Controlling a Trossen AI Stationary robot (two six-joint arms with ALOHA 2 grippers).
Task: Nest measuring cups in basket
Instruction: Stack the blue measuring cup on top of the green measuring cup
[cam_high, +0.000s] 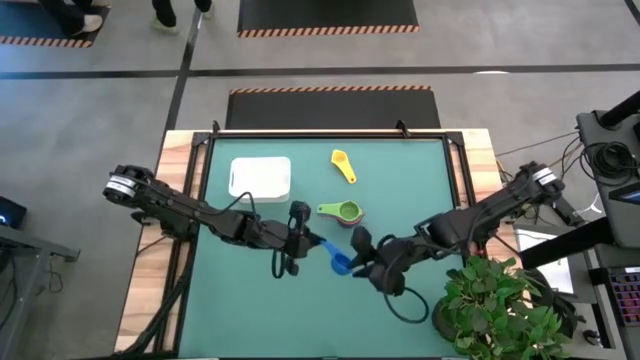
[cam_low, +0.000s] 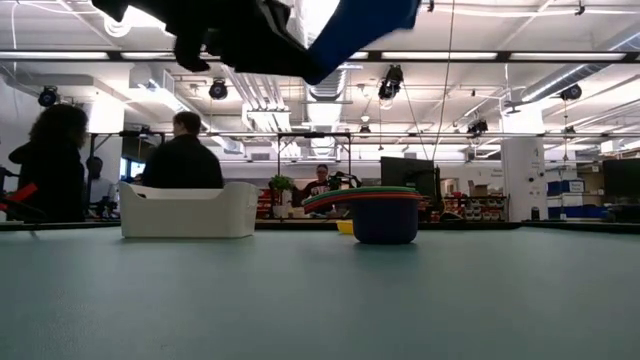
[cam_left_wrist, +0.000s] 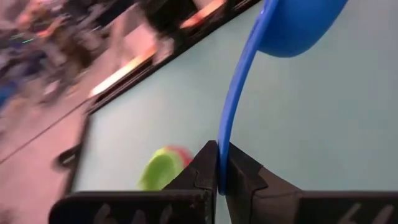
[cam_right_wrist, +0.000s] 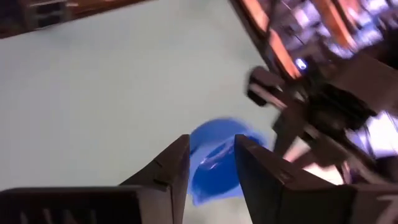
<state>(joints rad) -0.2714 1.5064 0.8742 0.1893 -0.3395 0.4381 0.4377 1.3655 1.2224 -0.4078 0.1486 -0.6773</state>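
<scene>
teal table mat (cam_low: 300, 300), people behind, ceiling lights

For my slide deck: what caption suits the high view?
Left end effector pinches the blue cup by its handle mid-table, right end effector open beside its bowl.

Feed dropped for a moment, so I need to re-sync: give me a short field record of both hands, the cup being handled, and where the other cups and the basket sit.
left hand: shut on the flat handle of the blue plastic measuring cup, mid-table
right hand: fingers apart, either side of the blue cup's bowl
blue cup: lifted off the green table mat
stacked cups: green on top, red and dark blue beneath, on the mat
yellow plastic measuring cup: alone, far side
white square plastic basket: no cups visible inside
</scene>
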